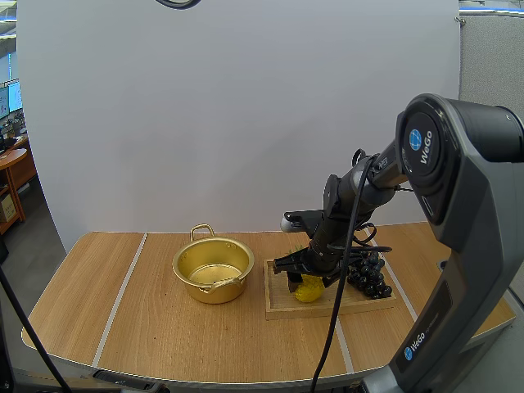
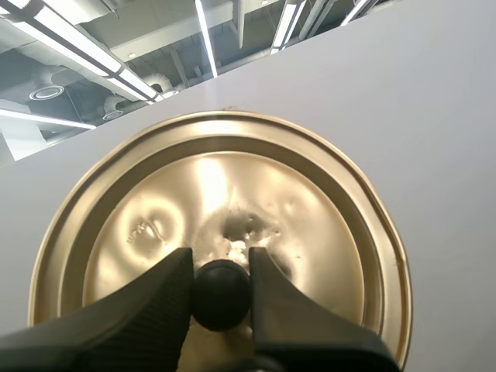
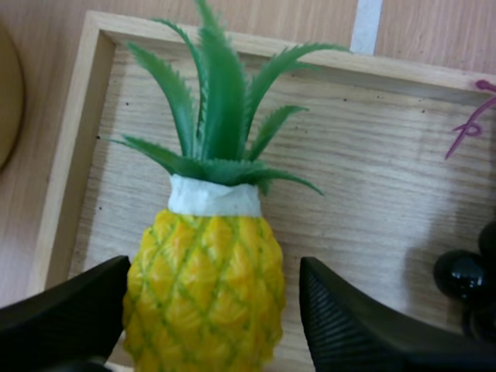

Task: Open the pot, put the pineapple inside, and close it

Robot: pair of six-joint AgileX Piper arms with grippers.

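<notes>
Left gripper is clamped on the black knob of the gold lid. The pot stands uncovered on the table, just left of the wooden tray. The pineapple lies on the tray near the grapes. Right gripper straddles its body, fingers spread wide, gap visible on one side, no grip

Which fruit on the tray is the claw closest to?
The pineapple, the yellow one with green leaves: the open right claw straddles it. The dark grapes lie off to the side on the same tray.
</notes>
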